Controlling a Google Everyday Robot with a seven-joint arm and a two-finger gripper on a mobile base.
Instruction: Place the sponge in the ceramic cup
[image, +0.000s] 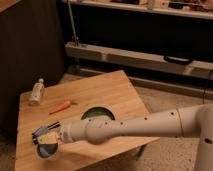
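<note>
**Sponge at cup mouth, release under way**

Gripper is at front-left corner of table, arm reaching in from the right. It's opening to release the sponge: blue edge and pale face show betw. the dark fingers. Ceramic cup stands upright directly under, sponge at or just above its rim; can't tell if the bottom edge is already inside.

Progress, as I judge it: pick and carry look done and sponge is lined up over cup. Left: lower if needed, finish letting go, pull arm clear w/o tipping cup.

Green bowl, carrot and bottle sit well apart from cup.
</note>
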